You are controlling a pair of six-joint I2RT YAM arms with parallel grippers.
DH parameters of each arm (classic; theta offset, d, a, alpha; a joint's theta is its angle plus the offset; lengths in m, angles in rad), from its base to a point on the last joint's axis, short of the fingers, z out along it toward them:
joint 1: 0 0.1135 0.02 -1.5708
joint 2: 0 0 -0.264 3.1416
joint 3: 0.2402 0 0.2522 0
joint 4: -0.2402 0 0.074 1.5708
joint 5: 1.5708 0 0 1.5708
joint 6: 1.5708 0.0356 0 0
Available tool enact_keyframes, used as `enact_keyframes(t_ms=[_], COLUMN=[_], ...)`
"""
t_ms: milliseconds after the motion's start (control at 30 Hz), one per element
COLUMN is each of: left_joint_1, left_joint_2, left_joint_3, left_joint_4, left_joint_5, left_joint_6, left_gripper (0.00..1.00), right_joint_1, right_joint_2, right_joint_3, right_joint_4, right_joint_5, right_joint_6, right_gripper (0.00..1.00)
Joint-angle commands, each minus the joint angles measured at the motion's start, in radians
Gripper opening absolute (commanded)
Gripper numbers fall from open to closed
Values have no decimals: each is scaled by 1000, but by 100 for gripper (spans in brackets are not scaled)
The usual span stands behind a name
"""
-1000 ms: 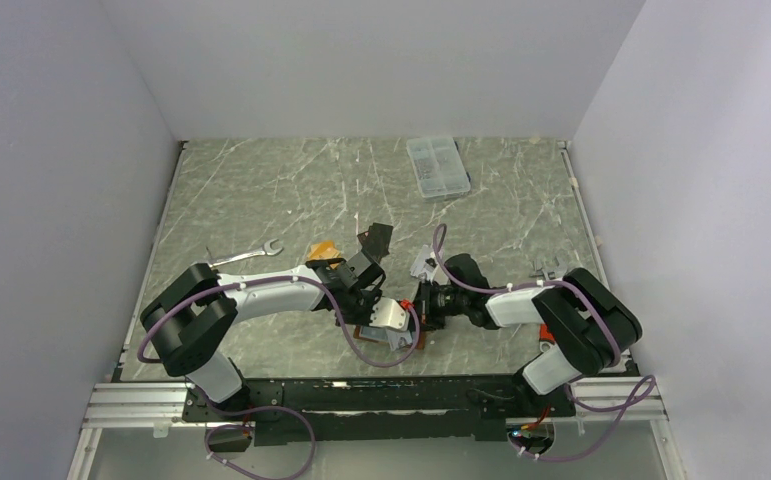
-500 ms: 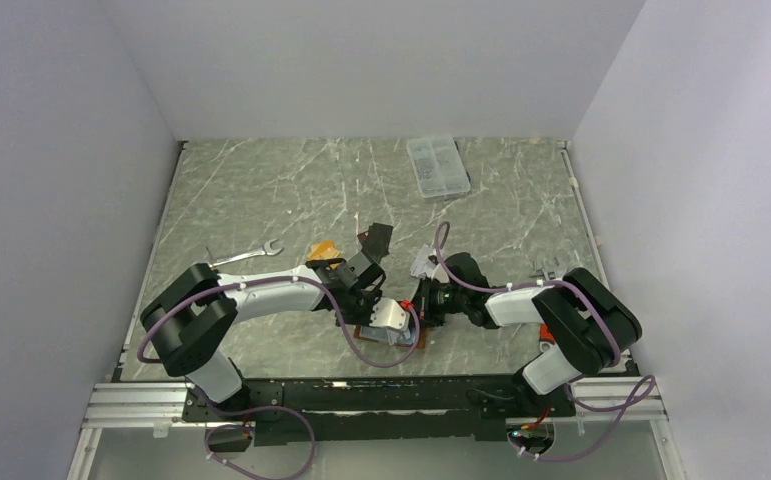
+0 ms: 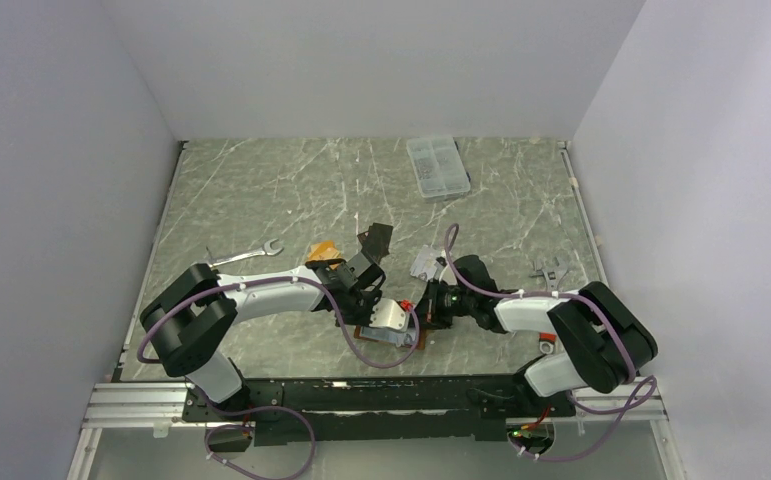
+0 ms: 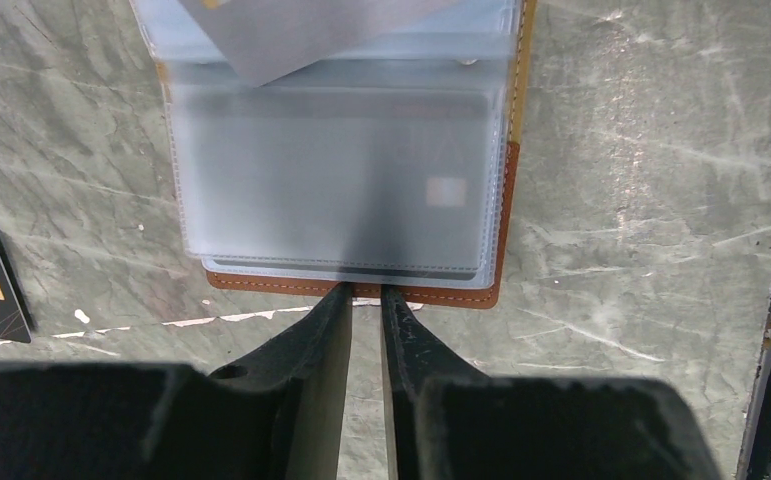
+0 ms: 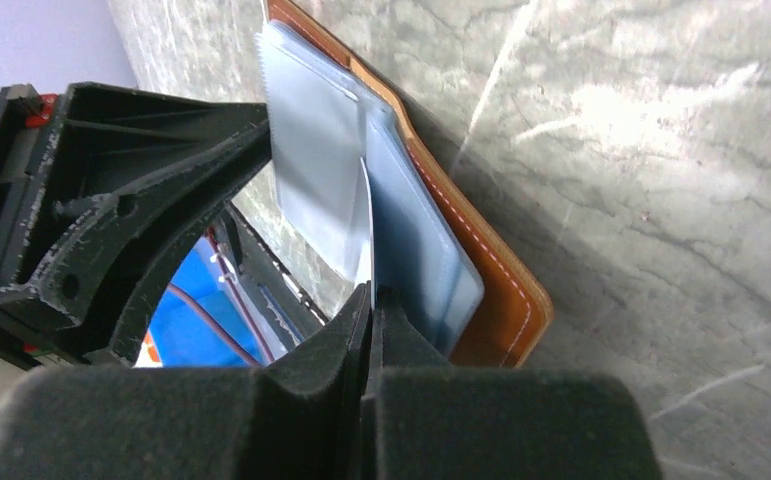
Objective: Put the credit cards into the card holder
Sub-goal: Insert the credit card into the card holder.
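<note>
**Card holder** [image 4: 504, 230]: brown leather, lying open flat on the marble table [image 3: 261, 190] near the arm bases, with the frosted pale pockets facing up.
- Contents: a pocketed card [image 4: 341, 190] fills the nearer sleeve, and its gold chip shows through the plastic.

**Silver-grey card** [image 4: 301, 30]: lies askew over the farther pocket, one corner reaching down onto the sleeve. It is pinched at its edge by the right gripper [image 5: 369, 292], whose jaws are closed on it.

**Left gripper** [image 4: 366, 292]: jaws a narrow slit apart with nothing between them. The tips sit at the holder's near leather edge.

**Black card** [image 3: 374, 238] and **orange-tan card** [image 3: 322, 249]: loose on the table beyond the holder, near each other.

**Wrench** [image 3: 246, 255]: left of the orange-tan card.

**Clear compartment box** [image 3: 437, 166]: at the far side of the table, lid shut. Its contents are too small to make out.
</note>
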Motion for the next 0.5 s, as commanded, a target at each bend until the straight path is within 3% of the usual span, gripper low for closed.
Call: enact_keyframes(t_ms=[0,467], left_joint_1=[-8,-8], left_joint_2=[-7,3], left_joint_3=[-10,4], left_joint_4=[9,-3], left_joint_5=[28,32], left_joint_6=[-4,-2], left_gripper=[22,21], right_joint_1=[-3,-1], right_joint_2=[-12,51], right_joint_3=[-23,1], right_joint_4=[-12,101], right_joint_5=[-7,-56], right_joint_6=[-18,5], right_gripper=[0,0])
